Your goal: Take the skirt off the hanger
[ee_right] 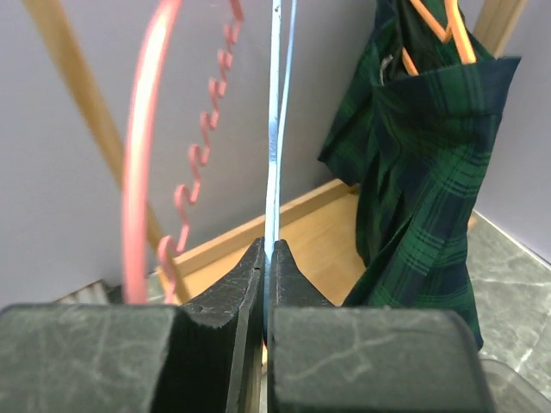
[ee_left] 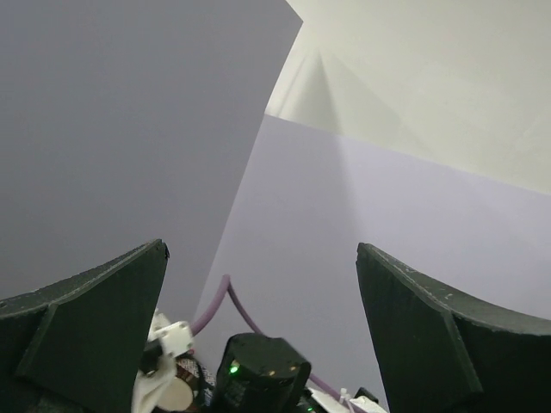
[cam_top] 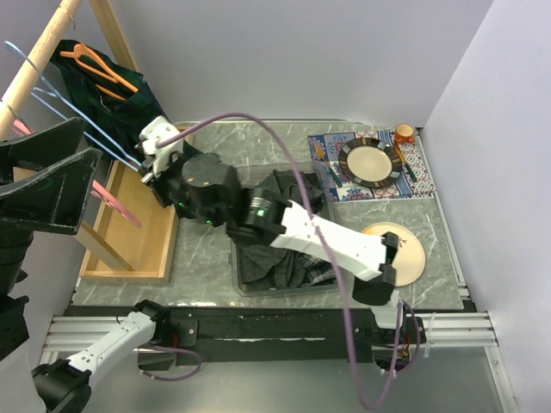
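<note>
The skirt [cam_top: 116, 107] is dark green plaid and hangs on an orange hanger [cam_top: 96, 62] from the wooden rail at the far left. It also shows in the right wrist view [ee_right: 422, 163], to the right of my fingers. My right gripper [cam_top: 148, 168] reaches left to the rack and is shut [ee_right: 269, 245] on the thin bar of an empty blue hanger [ee_right: 277, 120], beside the skirt and not touching it. My left gripper [cam_top: 89, 140] is raised high near the camera, open and empty [ee_left: 261, 249], facing the walls.
A pink hanger [ee_right: 142, 146] hangs in front of the blue one. The rack's wooden base [cam_top: 129, 228] stands at the left. A clear bin of dark clothes [cam_top: 284, 254] sits mid-table. A plate on a patterned mat [cam_top: 370, 162], an orange cup [cam_top: 403, 132] and a second plate [cam_top: 403, 249] lie right.
</note>
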Controlling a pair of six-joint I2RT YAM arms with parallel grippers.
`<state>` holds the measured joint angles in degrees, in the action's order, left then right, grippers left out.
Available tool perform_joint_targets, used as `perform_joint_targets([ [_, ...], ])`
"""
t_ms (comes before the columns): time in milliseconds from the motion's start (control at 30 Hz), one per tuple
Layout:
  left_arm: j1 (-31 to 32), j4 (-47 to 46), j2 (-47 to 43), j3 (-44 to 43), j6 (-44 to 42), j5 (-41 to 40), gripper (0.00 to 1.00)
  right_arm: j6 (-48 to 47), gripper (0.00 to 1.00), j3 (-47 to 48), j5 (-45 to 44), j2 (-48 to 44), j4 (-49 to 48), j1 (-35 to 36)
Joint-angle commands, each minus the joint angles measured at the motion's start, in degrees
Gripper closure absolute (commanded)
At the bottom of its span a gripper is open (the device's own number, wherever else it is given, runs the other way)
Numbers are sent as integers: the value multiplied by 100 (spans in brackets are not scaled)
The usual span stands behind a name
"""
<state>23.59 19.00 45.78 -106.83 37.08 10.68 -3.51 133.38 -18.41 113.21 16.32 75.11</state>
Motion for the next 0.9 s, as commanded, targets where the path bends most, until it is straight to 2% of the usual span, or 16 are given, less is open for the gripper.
perform_joint_targets([
  [0,5,-126,9,4,124,101,3,-220,100,206,-505,280,-410,-5],
  [367,5,305,159,-409,-350,-127,3,-282,100,267,-294,623,-533,-32],
  [567,5,182,89,-224,-272,-145,3,-317,100,452,-40,746,-708,-111],
  [767,5,727,256,-611,-464,-733,3,-361,100,479,-92,844,-744,-137],
  [867,5,789,265,-463,-675,-918,3,-344,100,5,-162,625,-954,-155],
])
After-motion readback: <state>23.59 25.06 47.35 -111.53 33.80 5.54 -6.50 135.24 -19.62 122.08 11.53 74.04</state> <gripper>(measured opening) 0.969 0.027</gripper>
